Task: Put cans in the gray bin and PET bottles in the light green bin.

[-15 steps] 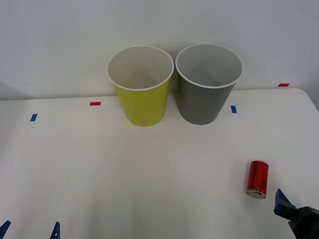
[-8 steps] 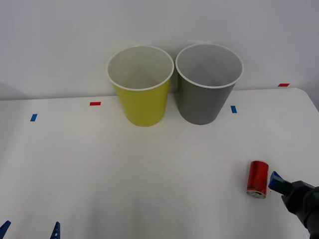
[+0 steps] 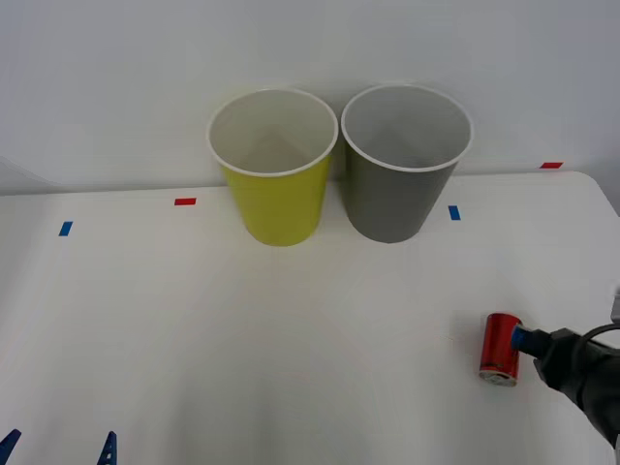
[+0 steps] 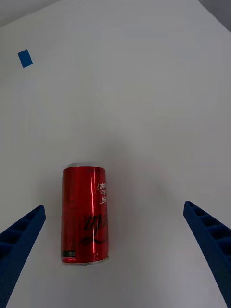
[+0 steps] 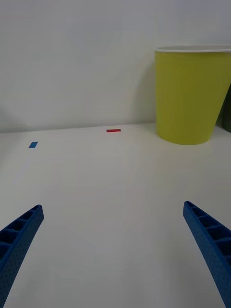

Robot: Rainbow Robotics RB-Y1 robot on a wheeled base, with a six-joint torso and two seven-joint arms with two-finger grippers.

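Right gripper (image 4: 115, 250) fingers apart, above lying can (image 4: 85, 214) for grasp; gray bin (image 3: 397, 208) destination. Left gripper (image 5: 115, 255) fingers apart, parked low over worktop (image 3: 194, 339).

A small red can (image 3: 501, 348) with silver ends is laid on its side, well apart from the upright, side-by-side light green bin (image 3: 274, 170) and gray bin (image 3: 402, 165).

A white table (image 3: 242, 329) fills the scene beneath a pale wall (image 3: 116, 77); blue tape marks (image 3: 65, 229) lie at nine and three o'clock. Red tape marks (image 3: 184, 201) sit toward ten and two o'clock.
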